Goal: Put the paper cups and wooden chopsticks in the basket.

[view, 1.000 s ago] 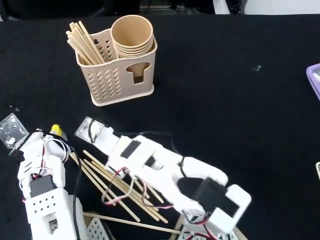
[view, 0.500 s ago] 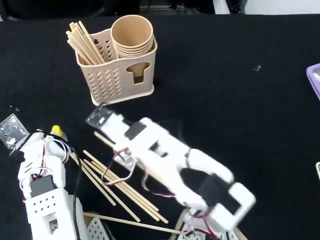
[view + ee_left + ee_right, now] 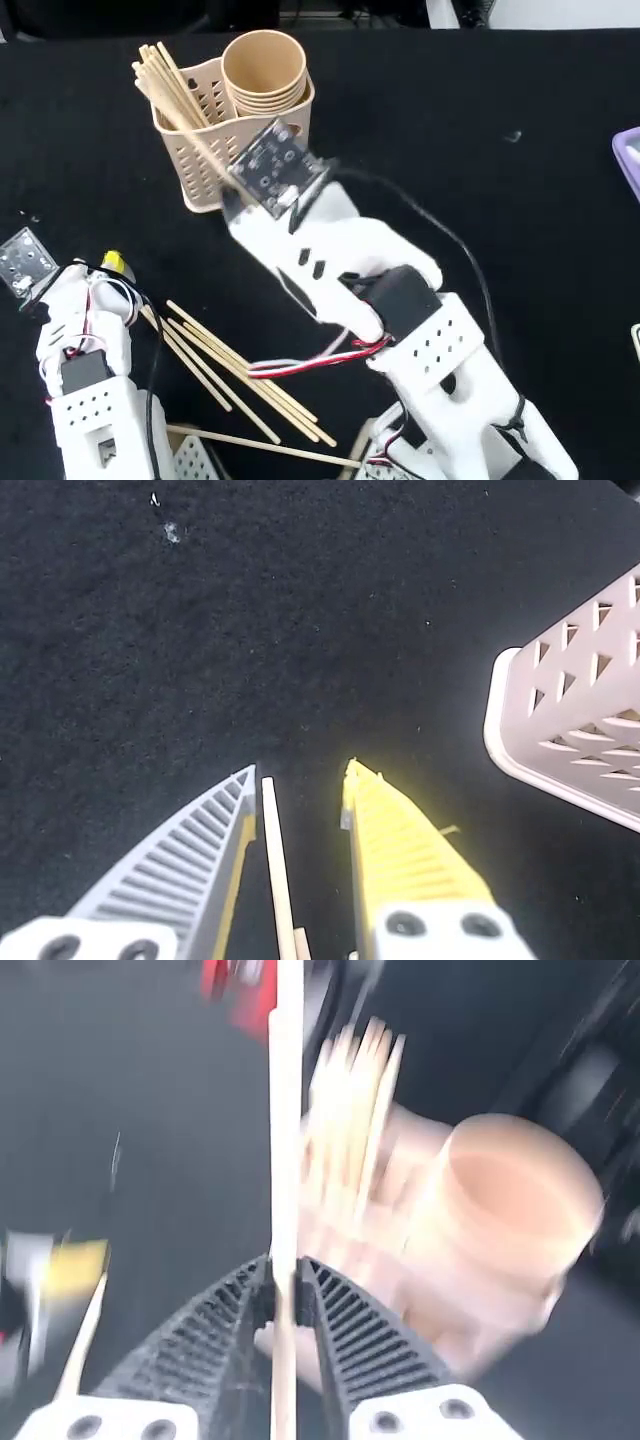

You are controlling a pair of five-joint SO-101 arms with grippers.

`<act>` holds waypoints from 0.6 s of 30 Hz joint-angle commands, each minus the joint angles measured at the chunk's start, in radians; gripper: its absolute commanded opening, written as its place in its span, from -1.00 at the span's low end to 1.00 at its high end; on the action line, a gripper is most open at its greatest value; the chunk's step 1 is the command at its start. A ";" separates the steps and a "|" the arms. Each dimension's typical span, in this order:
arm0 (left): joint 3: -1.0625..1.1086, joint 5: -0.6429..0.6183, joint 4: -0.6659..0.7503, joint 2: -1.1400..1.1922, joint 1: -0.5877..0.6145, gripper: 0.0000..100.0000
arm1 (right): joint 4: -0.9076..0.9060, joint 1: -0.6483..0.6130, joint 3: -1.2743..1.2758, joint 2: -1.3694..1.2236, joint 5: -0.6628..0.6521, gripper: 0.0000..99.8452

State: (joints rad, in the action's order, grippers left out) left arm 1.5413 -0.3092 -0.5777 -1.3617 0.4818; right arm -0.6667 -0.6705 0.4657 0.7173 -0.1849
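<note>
Right fingers (image 3: 215, 1332) gripping chopstick (image 3: 286, 1110), basket (image 3: 215, 168) holding cups (image 3: 265, 68)

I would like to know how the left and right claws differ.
The left claw is open astride a wooden chopstick on the black table; the right claw is shut on a second chopstick by the beige slotted basket. The left has a yellow finger; the right's are dark. Both are ribbed.

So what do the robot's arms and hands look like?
Both arms are blocky white plastic with black motors. The left arm has a perforated panel and red, white and black wires; the left hand has one grey and one yellow ribbed finger. The right arm has red and white wires, a black cable and a dark circuit board; the right hand has black ribbed fingers.
</note>
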 commanded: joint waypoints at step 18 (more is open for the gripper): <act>-0.008 0.011 0.017 -0.003 0.010 -0.70 | 0.678 0.112 -0.719 -0.860 0.138 -0.98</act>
State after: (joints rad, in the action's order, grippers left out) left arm 1.5413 -0.3092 -0.5777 -1.3617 0.4818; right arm 0.0176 -0.5754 -0.1527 -0.1005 -0.0560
